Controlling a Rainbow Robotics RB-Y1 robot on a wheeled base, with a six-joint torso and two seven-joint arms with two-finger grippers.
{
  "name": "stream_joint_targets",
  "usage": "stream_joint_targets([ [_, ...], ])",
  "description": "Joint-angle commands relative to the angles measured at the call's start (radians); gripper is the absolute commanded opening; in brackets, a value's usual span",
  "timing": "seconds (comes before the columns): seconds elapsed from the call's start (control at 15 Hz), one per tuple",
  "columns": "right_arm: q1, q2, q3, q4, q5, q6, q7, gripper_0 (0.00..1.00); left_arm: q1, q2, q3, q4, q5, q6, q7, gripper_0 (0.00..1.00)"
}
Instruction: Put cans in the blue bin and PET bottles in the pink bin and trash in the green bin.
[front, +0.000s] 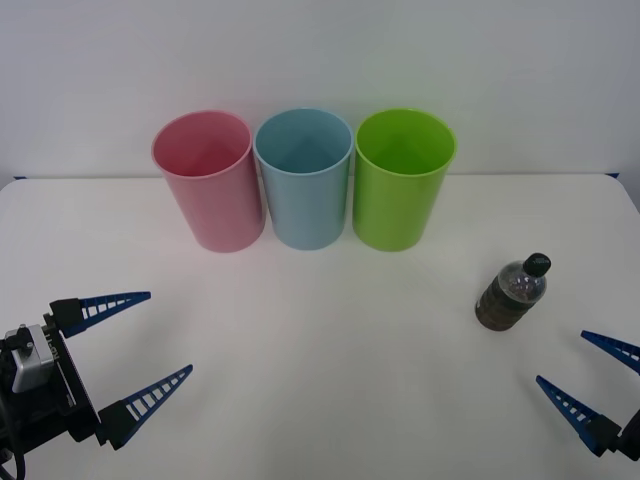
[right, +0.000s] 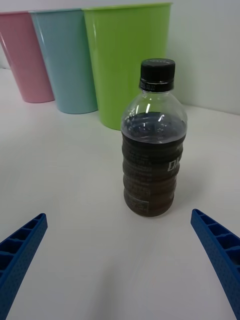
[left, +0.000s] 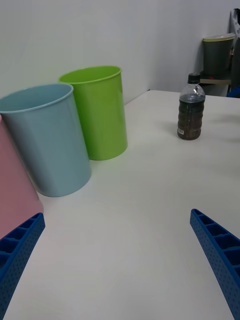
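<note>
Scanning left to right, I have my left hand spread and high over the worktop, then the pink bin, blue bin and green bin in 1 row. The PET bottle stands upright near my right hand, also spread. Nothing looks sorted yet; the bottle still needs the pink bin.

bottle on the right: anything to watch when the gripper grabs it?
The bottle looks mostly full of dark liquid, so probably heavy for its size. Tall on a narrow base, it may tip if nudged high. The ribbed body should resist slipping.
</note>
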Motion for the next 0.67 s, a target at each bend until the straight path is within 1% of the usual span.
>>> stream_joint_targets([
  [0.07, -0.041, 0.0, 0.033, 0.055, 0.005, 0.072, 0.025, 1.0, 0.0, 0.0, 0.0, 0.0, 0.0, 0.0, 0.0, 1.0],
  [0.2, -0.047, 0.0, 0.07, 0.055, -0.003, 0.146, 0.032, 1.0, 0.0, 0.0, 0.0, 0.0, 0.0, 0.0, 0.0, 1.0],
  [0.67, -0.112, 0.0, 0.272, 0.055, -0.068, 0.414, 0.054, 1.0, 0.0, 0.0, 0.0, 0.0, 0.0, 0.0, 0.0, 1.0],
])
